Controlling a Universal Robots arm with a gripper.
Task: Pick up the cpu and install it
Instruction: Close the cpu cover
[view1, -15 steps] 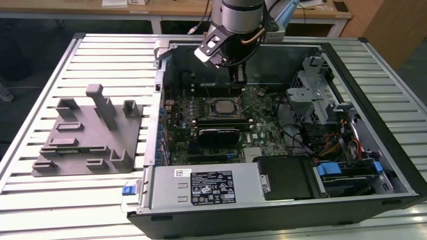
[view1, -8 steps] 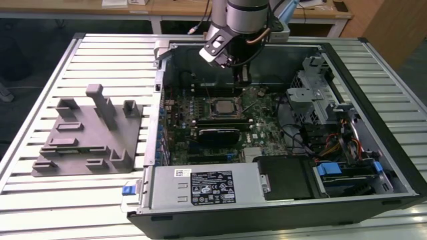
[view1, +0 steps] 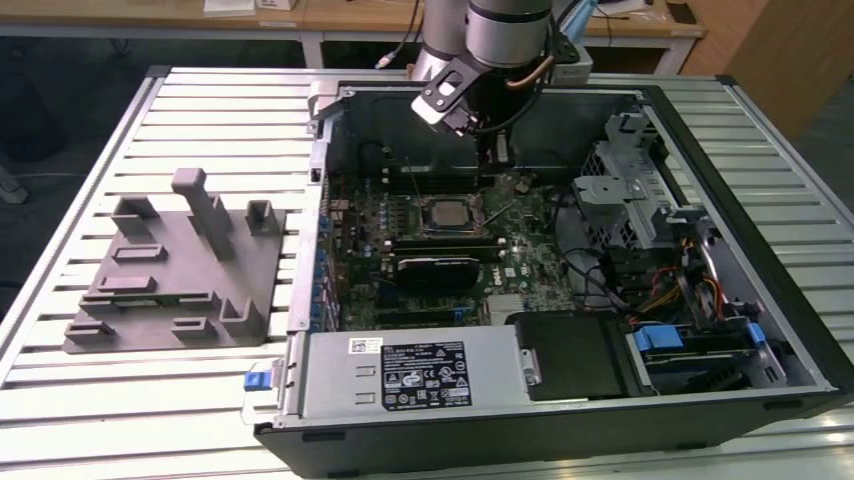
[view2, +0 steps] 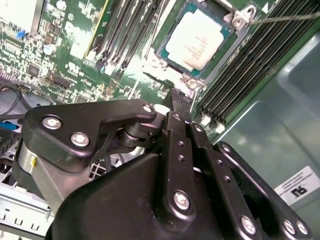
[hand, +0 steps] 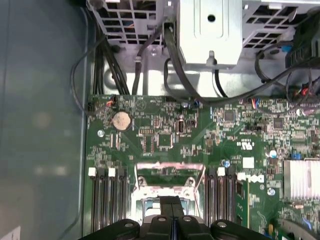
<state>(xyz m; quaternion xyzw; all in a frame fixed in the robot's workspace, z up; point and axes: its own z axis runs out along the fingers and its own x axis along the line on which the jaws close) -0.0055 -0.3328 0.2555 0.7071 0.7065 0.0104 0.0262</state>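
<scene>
The cpu (view2: 196, 42), a thin, light, stiff but fragile chip best taken by its edges, lies seated flat on the green board (view2: 75, 45), while the claw (view2: 176, 97) hangs near it, its 2 fingers (hand: 166, 202) pressed together and empty.

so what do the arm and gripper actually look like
The arm is a silver-grey tube with black sections and a copper-coloured cable looped beside it. The gripper is matte black: flat linkage bars pinned with silver screw heads, tapering to narrow fingers.
</scene>
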